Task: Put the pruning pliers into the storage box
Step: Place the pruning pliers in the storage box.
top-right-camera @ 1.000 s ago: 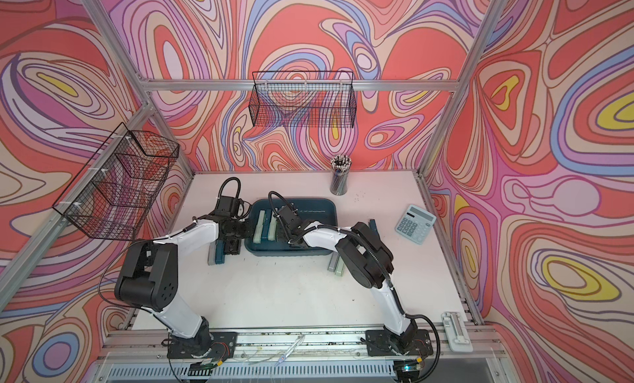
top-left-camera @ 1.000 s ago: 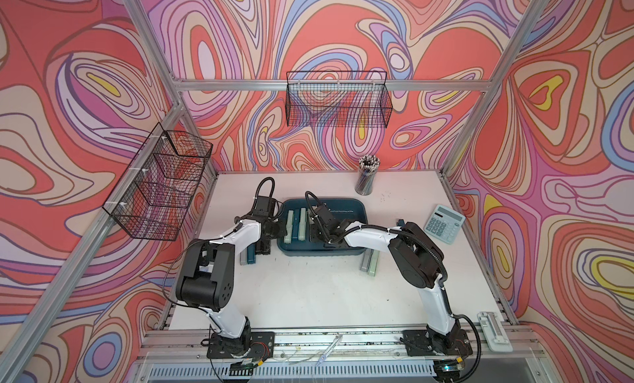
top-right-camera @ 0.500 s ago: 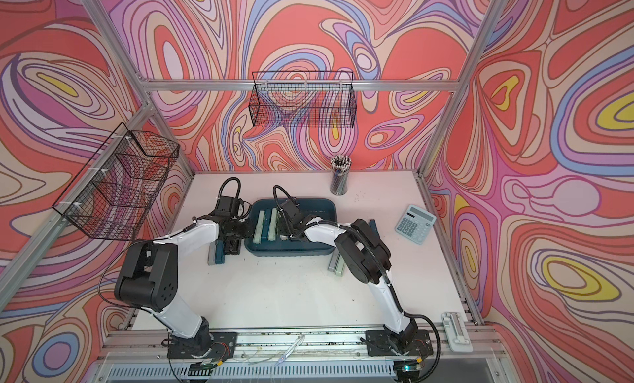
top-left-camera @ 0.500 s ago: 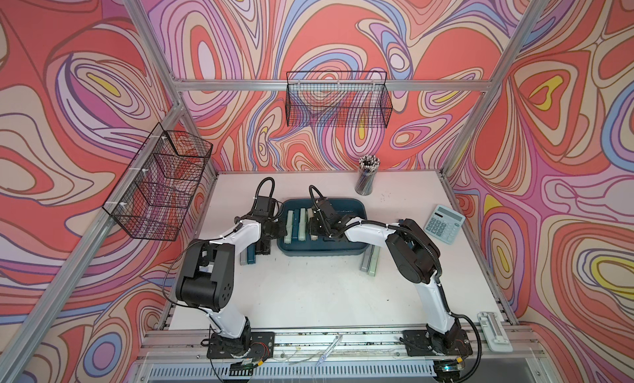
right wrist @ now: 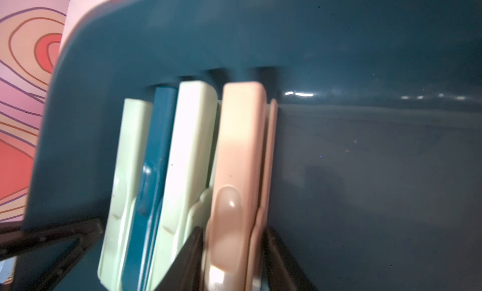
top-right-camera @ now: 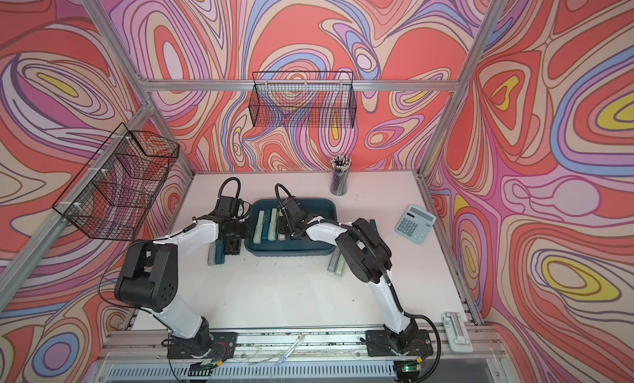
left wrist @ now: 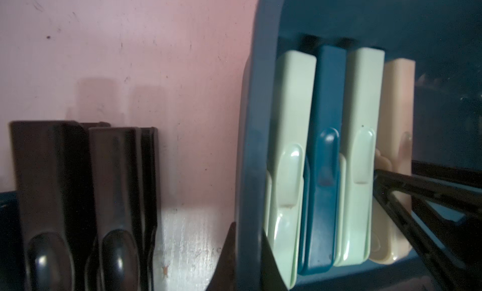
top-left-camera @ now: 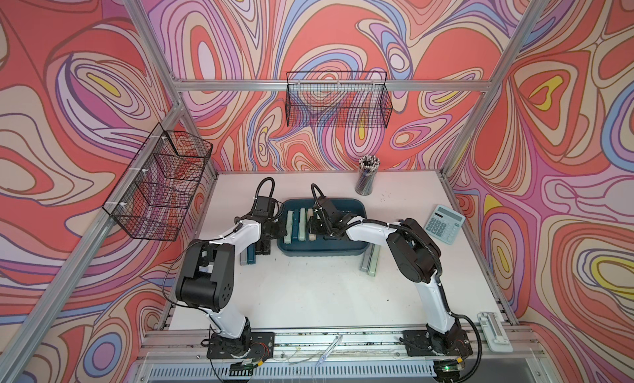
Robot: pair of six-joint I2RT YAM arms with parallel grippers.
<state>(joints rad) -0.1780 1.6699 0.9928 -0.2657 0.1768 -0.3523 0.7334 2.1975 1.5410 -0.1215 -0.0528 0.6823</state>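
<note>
Dark teal storage box [top-left-camera: 322,256], mint, teal and beige pruning pliers [left wrist: 294,107], black wire baskets [top-left-camera: 338,103], pale blue calculator [top-left-camera: 445,223]

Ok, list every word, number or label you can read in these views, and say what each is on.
On the calculator: key markings are there, but too small to read.
On the pruning pliers and the storage box: no print visible, even close up.
Nothing legible anywhere else.

Nothing can be read anywhere: the keys and display of the calculator [top-left-camera: 445,224], lying on the table [top-left-camera: 308,295] well apart from the right fingers [right wrist: 189,258], are too small to make out any figures.
</note>
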